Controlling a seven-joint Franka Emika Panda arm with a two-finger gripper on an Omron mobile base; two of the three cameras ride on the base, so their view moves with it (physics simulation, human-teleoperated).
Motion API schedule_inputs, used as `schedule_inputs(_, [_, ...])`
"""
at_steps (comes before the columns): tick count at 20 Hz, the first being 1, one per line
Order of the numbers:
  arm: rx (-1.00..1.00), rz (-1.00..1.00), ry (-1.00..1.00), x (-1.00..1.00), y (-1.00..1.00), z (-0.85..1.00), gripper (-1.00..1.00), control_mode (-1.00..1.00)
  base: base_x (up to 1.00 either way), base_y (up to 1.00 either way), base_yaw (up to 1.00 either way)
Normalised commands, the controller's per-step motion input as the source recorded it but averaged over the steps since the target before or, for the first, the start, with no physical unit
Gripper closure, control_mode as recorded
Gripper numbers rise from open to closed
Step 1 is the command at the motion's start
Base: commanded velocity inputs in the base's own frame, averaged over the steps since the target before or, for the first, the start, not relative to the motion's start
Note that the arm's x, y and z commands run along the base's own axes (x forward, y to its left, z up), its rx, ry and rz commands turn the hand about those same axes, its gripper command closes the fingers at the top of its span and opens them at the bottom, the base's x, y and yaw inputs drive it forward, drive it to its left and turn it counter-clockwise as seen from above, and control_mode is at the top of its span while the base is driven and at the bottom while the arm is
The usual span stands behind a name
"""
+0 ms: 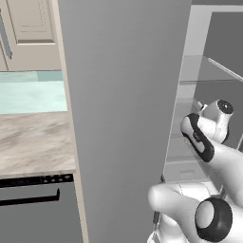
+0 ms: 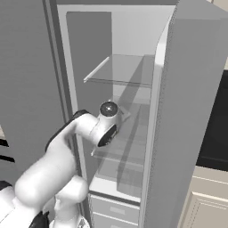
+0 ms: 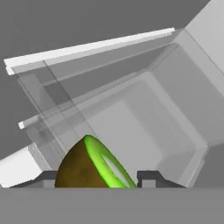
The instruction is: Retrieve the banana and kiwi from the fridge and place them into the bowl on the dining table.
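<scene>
You had the arm [image 2: 67, 147] reaching into the open fridge [image 2: 133, 111], wrist in among its glass shelves [image 2: 120, 71]. In the hand view the kiwi [image 3: 94, 166], a brown-skinned half with a bright green cut face, sat right between the two dark fingertips [image 3: 151, 177] of the hand [image 3: 98, 180]. The fingers stood partly spread with the fruit filling the gap, but you could not tell whether they pressed on it.
</scene>
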Motion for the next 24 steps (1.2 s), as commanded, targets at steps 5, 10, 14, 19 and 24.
schedule_inputs(5, [-0.07, 0.00, 0.00, -1.00, 0.09, 0.72, 1.00, -1.00, 0.00, 0.00, 0.00])
schedule_inputs(10, [-0.06, 0.00, -0.02, -1.00, 0.00, 1.00, 1.00, -1.00, 0.00, 0.00, 0.00])
schedule_inputs(14, [-0.08, 0.00, -0.03, -1.00, 0.00, 1.00, 1.00, -1.00, 0.00, 0.00, 0.00])
schedule_inputs(19, [-0.04, 0.01, -0.02, -1.00, 0.00, 0.93, 1.00, -1.00, 0.00, 0.00, 0.00])
schedule_inputs(24, [0.00, 0.03, 0.00, -0.71, 0.03, 0.90, 1.00, -1.00, 0.00, 0.00, 0.00])
